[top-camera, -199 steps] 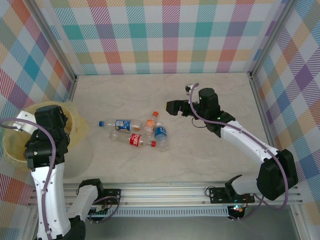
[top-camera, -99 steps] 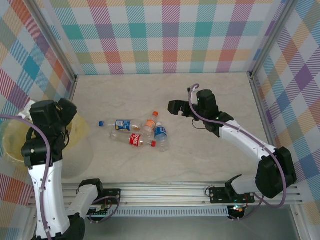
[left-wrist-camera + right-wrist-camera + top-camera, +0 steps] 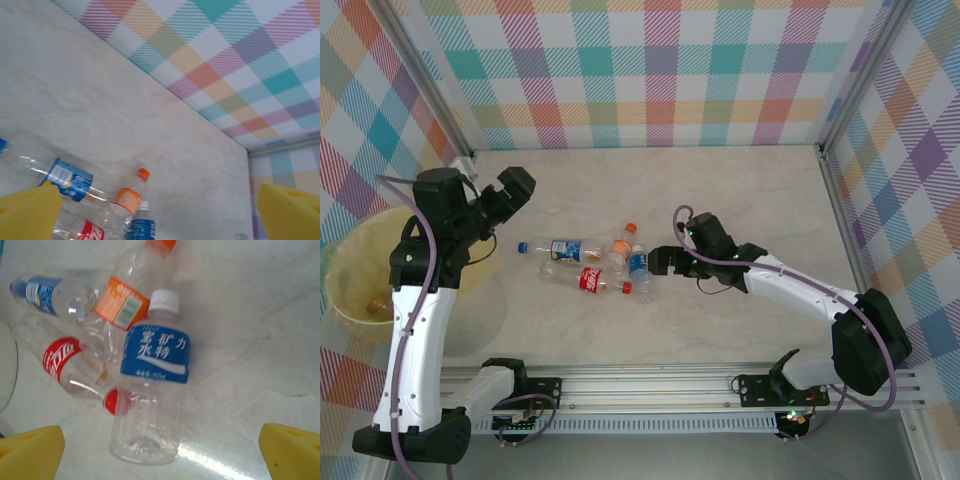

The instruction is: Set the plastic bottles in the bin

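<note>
On the table [image 3: 750, 200], well apart from the bin [image 3: 348, 252], four empty plastic bottles [image 3: 600, 266] lie clustered. The right gripper [image 3: 658, 262] and left gripper [image 3: 517, 187] both show fingers spread wide. The white-capped bottle [image 3: 156, 357] looks light, thin-walled and roll-prone — best pinched across its label.

The plastic bottles [image 3: 150, 405] are clear, glossy plastic with ribbed walls and smooth printed labels. The worktop [image 3: 240, 315] is smooth, marbled and faintly shiny. The bin [image 3: 350, 270] is translucent pale yellow plastic. The fingers [image 3: 30, 452] look matt and foam-like. The front rail [image 3: 650, 385] is metal.
</note>
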